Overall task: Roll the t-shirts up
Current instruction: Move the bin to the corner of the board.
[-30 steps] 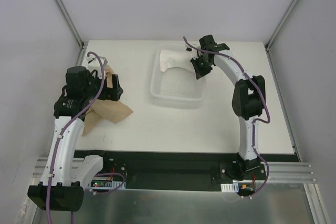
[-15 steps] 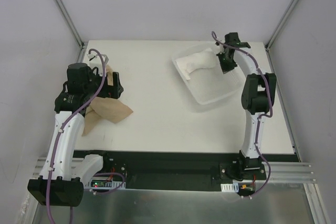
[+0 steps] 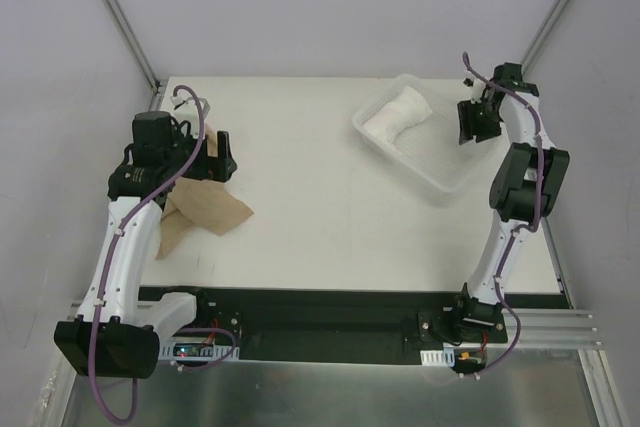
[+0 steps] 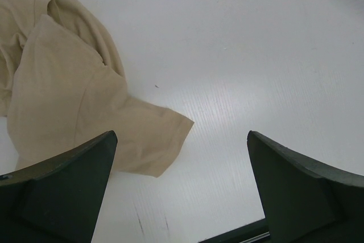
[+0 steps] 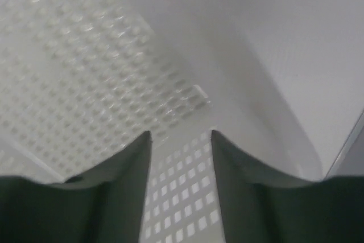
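Observation:
The tan t-shirt (image 3: 207, 211) lies crumpled on the left of the table; in the left wrist view the tan t-shirt (image 4: 62, 101) fills the upper left, one sleeve pointing right. My left gripper (image 3: 222, 155) hovers over its far edge, wide open and empty (image 4: 182, 138). The white t-shirt (image 3: 397, 115) lies bunched in the far end of the white mesh basket (image 3: 441, 183) at the back right. My right gripper (image 3: 470, 123) is at the basket's right rim, its jaws parted with the mesh wall (image 5: 187, 197) showing between them (image 5: 181, 134).
The basket stands skewed near the table's back right corner, close to the right edge. Metal frame posts (image 3: 120, 17) rise at both back corners. Bare white table (image 3: 320, 207) spans the middle between shirt and basket.
My right arm has dragged the basket with the white t-shirt from the back middle to the back right, then its jaws have parted. The left arm barely shifted.

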Controlling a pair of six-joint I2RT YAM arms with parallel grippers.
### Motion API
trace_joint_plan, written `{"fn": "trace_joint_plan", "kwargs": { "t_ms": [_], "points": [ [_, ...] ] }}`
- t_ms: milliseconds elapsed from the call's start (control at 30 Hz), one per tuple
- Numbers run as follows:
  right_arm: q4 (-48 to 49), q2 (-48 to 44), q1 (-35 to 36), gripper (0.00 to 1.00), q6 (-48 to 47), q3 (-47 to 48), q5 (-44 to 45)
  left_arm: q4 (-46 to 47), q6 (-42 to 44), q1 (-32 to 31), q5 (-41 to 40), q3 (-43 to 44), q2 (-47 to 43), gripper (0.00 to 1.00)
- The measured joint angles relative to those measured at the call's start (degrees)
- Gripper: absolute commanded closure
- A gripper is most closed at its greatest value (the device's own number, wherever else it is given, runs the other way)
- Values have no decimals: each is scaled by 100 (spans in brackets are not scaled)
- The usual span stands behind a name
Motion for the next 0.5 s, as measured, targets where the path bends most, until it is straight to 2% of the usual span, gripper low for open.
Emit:
{"fn": "trace_joint_plan", "kwargs": {
  "t_ms": [100,167,233,367,500],
  "points": [
    [-264,-529,109,30,-249,-203,-887,0,9,0,20,31,9,1],
    [-487,-1080,289,22,-487,-391,-1421,4,22,0,79,42,9,1],
    [-588,-1668,535,17,-743,-660,-1786,2,24,0,111,39,9,1],
    [-879,-2424,1126,16,-1189,-1185,-2131,4,24,0,157,39,7,1],
    [-994,-2258,1510,15,-1373,-1572,-2090,4,22,0,214,39,-17,1]
  ]
}}
